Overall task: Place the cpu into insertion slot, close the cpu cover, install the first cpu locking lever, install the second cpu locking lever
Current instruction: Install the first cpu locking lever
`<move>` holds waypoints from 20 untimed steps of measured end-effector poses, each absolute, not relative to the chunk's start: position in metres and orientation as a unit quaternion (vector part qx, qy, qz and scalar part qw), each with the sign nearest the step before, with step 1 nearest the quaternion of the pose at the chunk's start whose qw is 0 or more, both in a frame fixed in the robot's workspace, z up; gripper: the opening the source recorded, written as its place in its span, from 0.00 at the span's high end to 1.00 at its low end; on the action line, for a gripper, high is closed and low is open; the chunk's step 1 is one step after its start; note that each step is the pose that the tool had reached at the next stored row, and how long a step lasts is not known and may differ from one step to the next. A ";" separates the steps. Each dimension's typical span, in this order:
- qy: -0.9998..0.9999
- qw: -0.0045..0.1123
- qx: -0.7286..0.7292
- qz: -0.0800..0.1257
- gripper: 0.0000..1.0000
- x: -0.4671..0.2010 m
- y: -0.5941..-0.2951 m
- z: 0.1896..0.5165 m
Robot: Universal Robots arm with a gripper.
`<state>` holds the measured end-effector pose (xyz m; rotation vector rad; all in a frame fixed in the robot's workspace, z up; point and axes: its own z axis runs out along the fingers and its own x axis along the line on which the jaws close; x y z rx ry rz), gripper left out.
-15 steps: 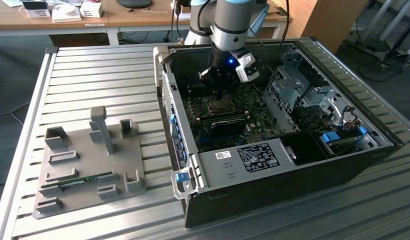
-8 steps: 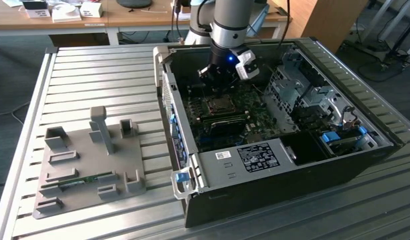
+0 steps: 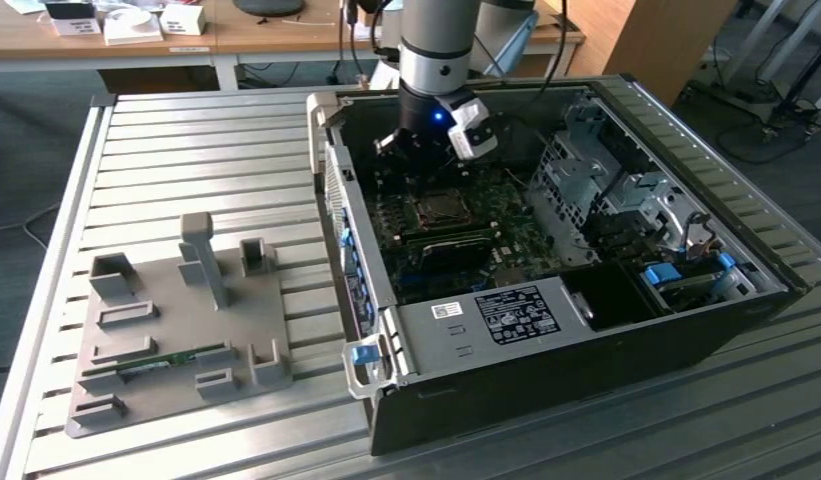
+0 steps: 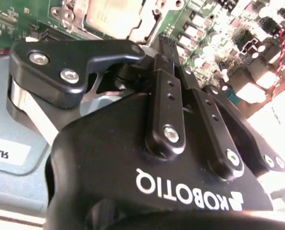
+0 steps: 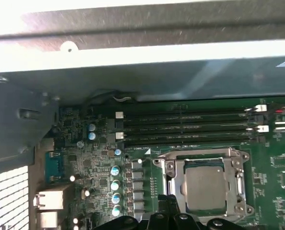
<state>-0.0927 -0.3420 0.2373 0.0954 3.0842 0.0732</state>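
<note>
The cpu [image 5: 206,188], a flat silvery-grey square, lies in the insertion slot [image 3: 437,208] on the green motherboard inside the open computer case. The cpu cover [image 5: 179,184], a thin metal frame, lies down flat around it. A thin metal lever [image 5: 240,184] runs along one side of the socket; I cannot tell whether it is latched. My gripper [image 5: 167,205] hangs close over the board just beside the socket, shut with nothing between its fingers. In the second wrist view the gripper [image 4: 154,45] points at the board with the cpu [image 4: 114,17] just beyond it.
The case [image 3: 730,300] lies open on a slatted metal table [image 3: 183,150]. Long black memory slots [image 5: 190,127] run beside the socket, with the case wall close behind them. A drive cage [image 3: 597,170] stands at the exterior view's right. A grey fixture plate [image 3: 183,330] lies at its left.
</note>
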 end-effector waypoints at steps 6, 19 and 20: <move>0.999 0.030 0.031 0.024 0.89 -0.093 -0.342 0.245; 0.999 0.032 0.031 0.028 0.89 -0.115 -0.342 0.243; 0.999 0.032 0.031 0.028 0.89 -0.115 -0.342 0.244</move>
